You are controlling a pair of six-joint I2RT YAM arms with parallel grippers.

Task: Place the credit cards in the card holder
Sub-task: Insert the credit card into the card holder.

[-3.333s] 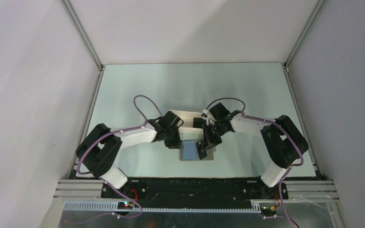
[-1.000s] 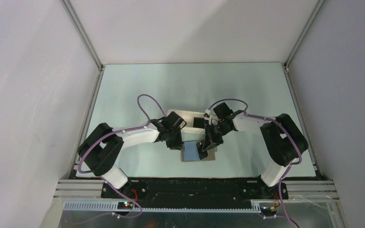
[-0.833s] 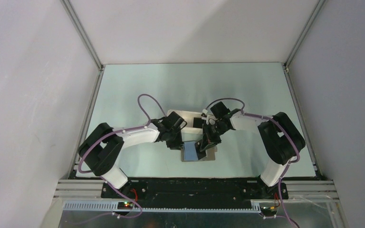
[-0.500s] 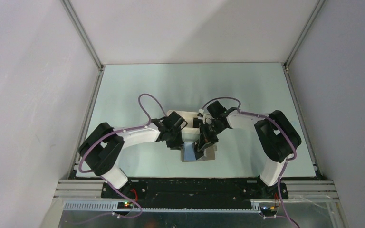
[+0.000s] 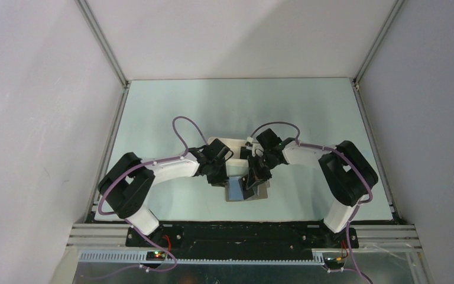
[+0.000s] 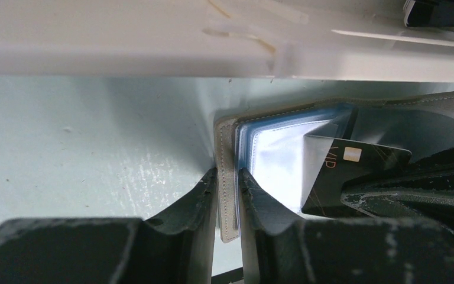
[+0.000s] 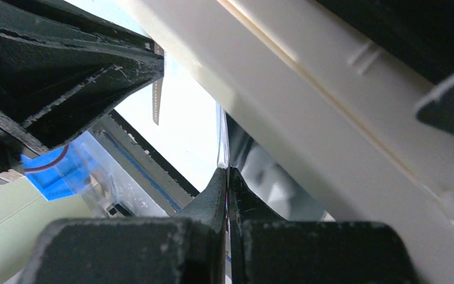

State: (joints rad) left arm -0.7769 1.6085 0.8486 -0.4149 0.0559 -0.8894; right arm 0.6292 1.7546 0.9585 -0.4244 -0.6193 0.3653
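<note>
The card holder [image 5: 262,193] lies open near the table's front, its light blue pockets [image 6: 284,154] facing up. My left gripper [image 6: 227,174] is nearly shut on the holder's grey left edge [image 6: 227,207] and pins it; it also shows in the top view [image 5: 220,177]. My right gripper [image 5: 248,184] is shut on a black credit card [image 6: 343,171] marked VIP. The card's corner lies over the blue pockets under a clear sleeve. In the right wrist view the gripper [image 7: 227,176] pinches the card edge-on. More dark cards [image 6: 440,7] lie in the tray behind.
The long white tray [image 5: 226,143] stands just behind the holder, and its wall [image 6: 153,53] is close above both grippers. The two grippers are almost touching over the holder. Grey walls and aluminium rails [image 5: 103,44] close in the table.
My right gripper has barely moved and still holds the card over the holder. My left gripper has kept its hold on the holder's edge.
</note>
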